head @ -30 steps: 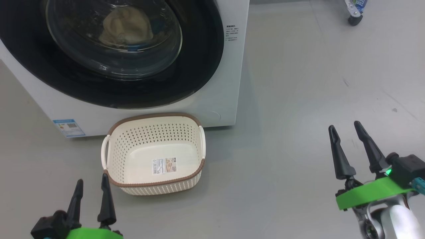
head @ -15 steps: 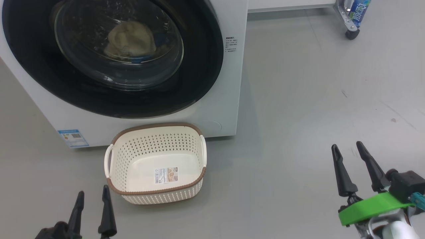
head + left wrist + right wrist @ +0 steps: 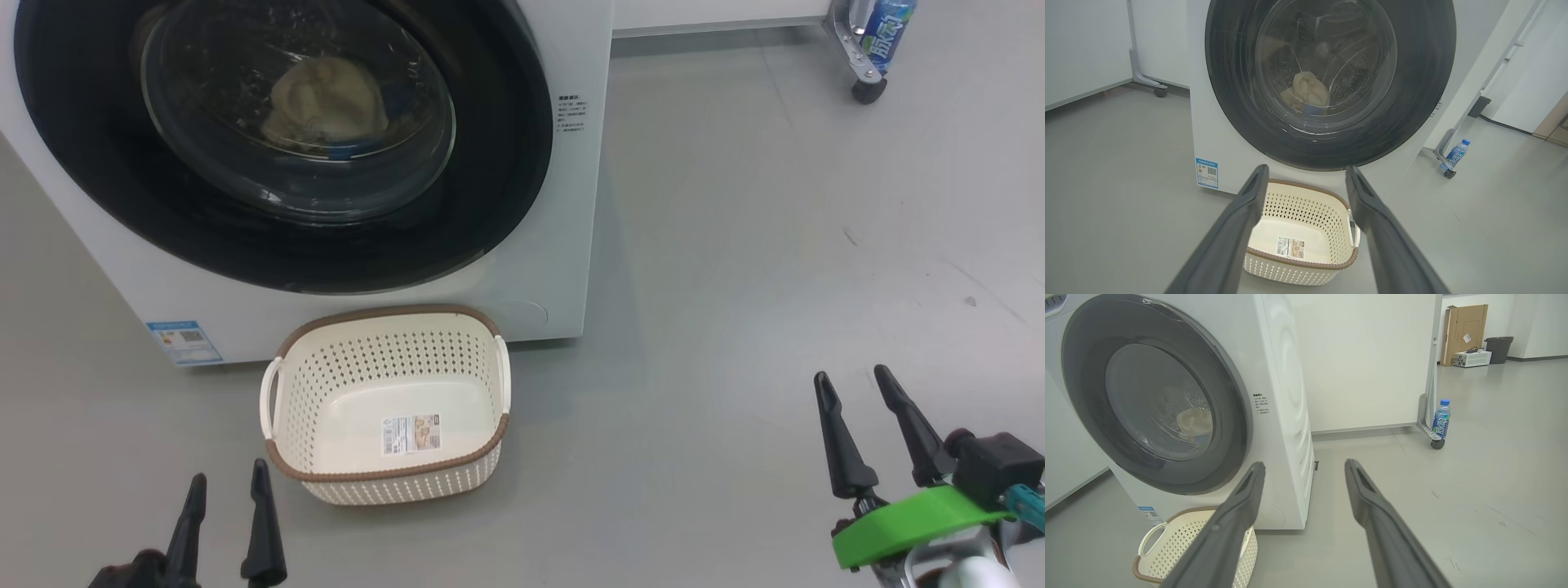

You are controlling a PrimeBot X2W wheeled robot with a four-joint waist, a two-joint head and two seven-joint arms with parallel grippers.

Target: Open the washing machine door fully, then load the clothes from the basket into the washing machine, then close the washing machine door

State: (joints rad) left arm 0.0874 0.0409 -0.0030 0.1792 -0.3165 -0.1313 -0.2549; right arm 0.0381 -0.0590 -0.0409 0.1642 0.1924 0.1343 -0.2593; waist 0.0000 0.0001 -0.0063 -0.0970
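Washing machine door (image 3: 500,147) stands shut against the white washing machine (image 3: 563,245). The clothes (image 3: 326,102) lie inside, behind its glass. Basket (image 3: 392,359) sits empty on the floor (image 3: 735,286), just before the machine. Left gripper (image 3: 229,471) and right gripper (image 3: 851,373) hang spread, holding nothing. Judgement: the cloth is soft and light, pinchable at any fold. The door is rigid and its glossy rim likely slippery, so it is best taken at its edge.

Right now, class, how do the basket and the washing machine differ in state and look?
The basket is empty; the washing machine holds the clothes. The basket is open-topped; the washing machine is shut by its door. The basket is small and cream, the washing machine big and white. Both stand on the floor.
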